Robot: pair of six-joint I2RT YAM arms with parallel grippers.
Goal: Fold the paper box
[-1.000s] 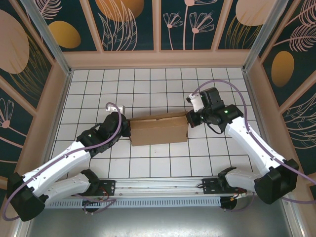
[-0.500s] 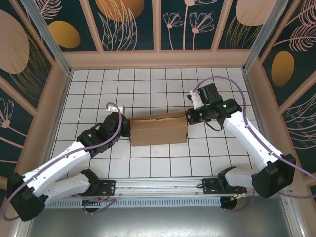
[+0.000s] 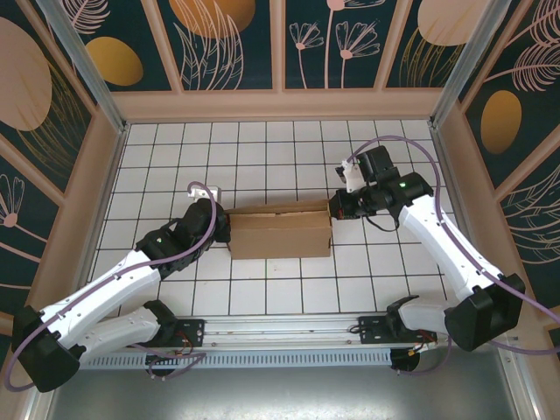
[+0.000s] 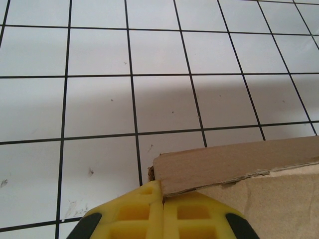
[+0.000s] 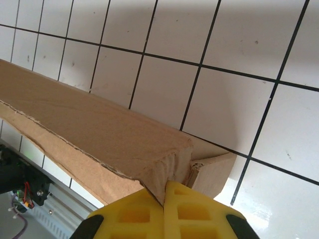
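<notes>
The paper box [image 3: 280, 232] sits in the middle of the table [image 3: 262, 157], and you have the closed left gripper [image 4: 163, 199] touching its 9 o'clock end and the closed right gripper [image 5: 164, 191] touching its 3 o'clock end, likely to keep the walls up.

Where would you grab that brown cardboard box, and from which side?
By a thin upright wall at a short end, coming in from the side. The paper box is long and tall, too broad to span, but its raised edges are thin enough to pinch. The right hand seems to pinch the right end's wall that way; the left hand sits shut at the left corner.
</notes>
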